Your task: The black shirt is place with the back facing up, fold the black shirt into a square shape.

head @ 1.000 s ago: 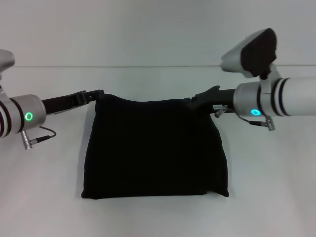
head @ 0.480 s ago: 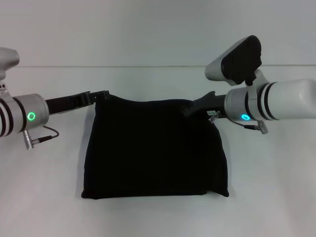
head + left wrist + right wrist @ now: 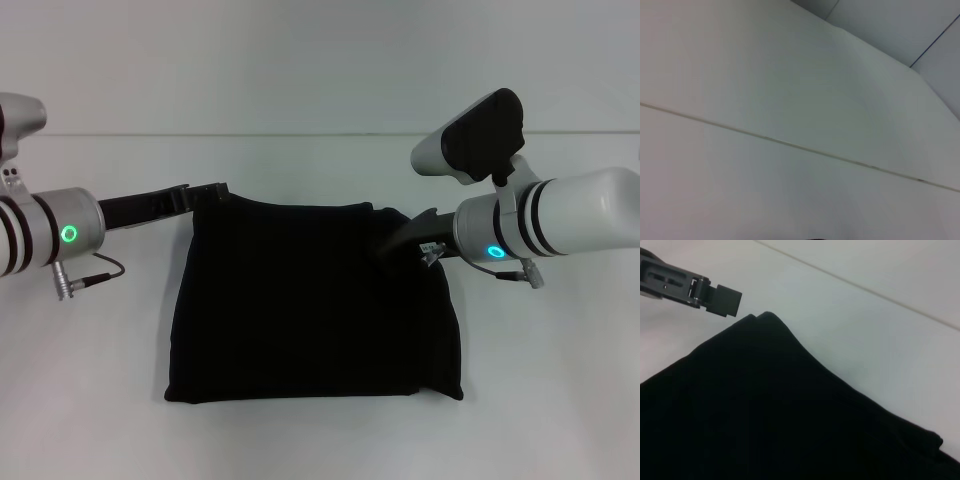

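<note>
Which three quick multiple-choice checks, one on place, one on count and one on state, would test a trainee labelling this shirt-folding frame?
1. Where is the left gripper?
A. at the black shirt's far left corner
B. at its near edge
C. above its middle

2. How many green lights glow on the arms?
A. none
B. two
C. four

3. How does the shirt lie?
A. spread out with sleeves showing
B. hanging in the air
C. folded into a rough rectangle

A: head view shows it there. B: one per wrist. C: compact block on the table.
</note>
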